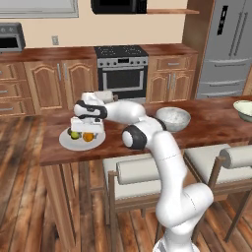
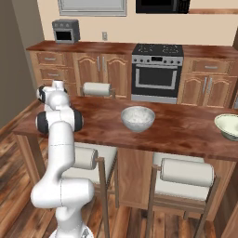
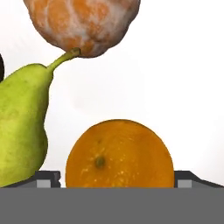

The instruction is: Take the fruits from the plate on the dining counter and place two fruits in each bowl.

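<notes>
I see the gripper [image 3: 117, 183] spread, one tip either side of the orange [image 3: 119, 154]; pear [image 3: 21, 127] just beside it, bare plate [image 3: 183, 87] opposite

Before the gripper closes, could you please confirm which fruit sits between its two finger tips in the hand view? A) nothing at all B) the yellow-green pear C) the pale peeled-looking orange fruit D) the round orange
D: the round orange lies on the plate between the two finger tips of the gripper, with the pear off to one side and the tan-orange fruit beyond it.
</notes>
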